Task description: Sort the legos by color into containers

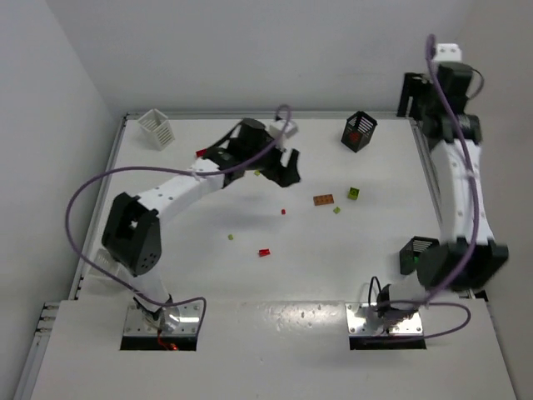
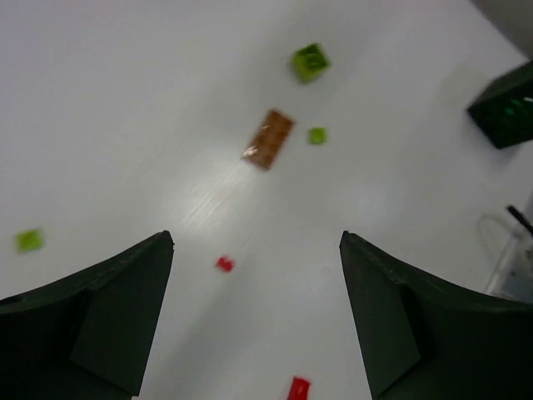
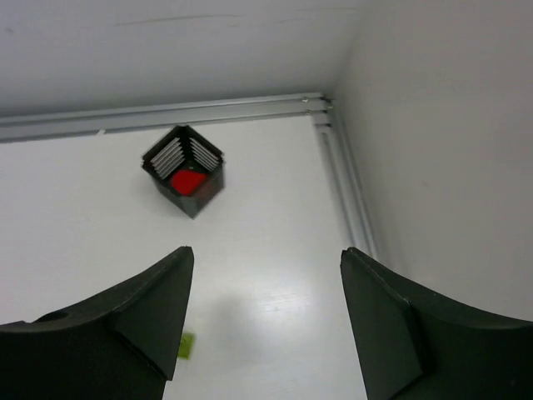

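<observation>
A red lego (image 2: 298, 388) lies on the tabletop (image 2: 125, 100) near the left hand (image 2: 256, 242), which is wide open and empty, with others scattered beyond. Light, stiff and slick, it likely wants a pinch across its flat sides. The right hand (image 3: 266, 252), likewise open and empty, hangs near the black basket (image 3: 185, 169) with red inside.

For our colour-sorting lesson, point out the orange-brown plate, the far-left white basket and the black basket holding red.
orange-brown plate (image 2: 268, 138), left wrist view, its top face
white basket (image 1: 156, 129), top external view, slatted side wall
black basket (image 3: 169, 152), right wrist view, slatted inner wall
</observation>
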Controlling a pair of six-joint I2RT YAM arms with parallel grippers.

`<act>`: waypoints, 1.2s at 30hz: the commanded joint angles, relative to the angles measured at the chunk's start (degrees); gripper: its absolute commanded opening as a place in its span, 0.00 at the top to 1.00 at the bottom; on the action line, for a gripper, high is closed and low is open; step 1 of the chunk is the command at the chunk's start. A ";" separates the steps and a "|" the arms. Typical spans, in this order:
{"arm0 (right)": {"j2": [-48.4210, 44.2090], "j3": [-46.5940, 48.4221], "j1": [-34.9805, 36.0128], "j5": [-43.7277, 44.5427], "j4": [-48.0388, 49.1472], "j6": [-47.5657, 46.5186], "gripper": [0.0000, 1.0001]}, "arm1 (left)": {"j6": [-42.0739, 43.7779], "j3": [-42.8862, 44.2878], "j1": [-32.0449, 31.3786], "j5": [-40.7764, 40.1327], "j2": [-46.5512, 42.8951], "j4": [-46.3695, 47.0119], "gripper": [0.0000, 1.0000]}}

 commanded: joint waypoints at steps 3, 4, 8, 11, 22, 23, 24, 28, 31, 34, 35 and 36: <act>-19.09 -18.88 -5.14 -1.32 -4.21 2.11 0.28 | 0.69 17.37 -8.76 15.05 16.57 1.68 0.13; -21.05 -20.57 -5.67 -1.93 -4.83 2.11 0.28 | 0.08 21.27 -9.29 16.14 20.44 -0.07 0.13; -27.55 -25.59 -7.87 -4.13 -7.82 4.39 0.27 | -10.38 34.22 -13.32 8.19 34.78 -1.14 0.19; -29.59 -26.74 -9.36 -5.28 -8.44 5.19 0.26 | -9.24 36.61 -17.02 -5.35 37.61 0.17 0.19; -30.12 -27.27 -13.15 -8.79 -7.82 7.03 0.26 | -11.18 44.33 -23.35 -18.12 46.49 4.92 0.25; -29.51 -27.27 -13.15 -9.40 -7.82 7.56 0.26 | -11.18 44.34 -23.36 -19.52 47.19 5.44 0.25; -29.50 -27.27 -13.85 -9.93 -7.82 7.56 0.26 | -11.18 44.34 -23.36 -20.23 47.19 5.45 0.25; -28.45 -27.27 -14.38 -11.16 -7.30 8.18 0.24 | -11.18 44.87 -23.98 -25.06 48.51 6.06 0.28; -27.84 -27.27 -14.91 -11.87 -7.30 8.70 0.24 | -10.65 46.45 -23.98 -29.80 49.92 6.59 0.28; -27.83 -26.65 -15.43 -13.18 -7.30 8.70 0.24 | -10.04 47.50 -23.98 -31.13 51.93 7.90 0.28; -27.31 -26.65 -15.44 -13.19 -6.78 8.70 0.24 | -10.04 48.37 -23.98 -31.13 51.94 7.91 0.28; -27.31 -26.65 -15.44 -13.19 -6.77 9.23 0.24 | -10.04 48.90 -23.98 -31.13 53.33 8.52 0.28</act>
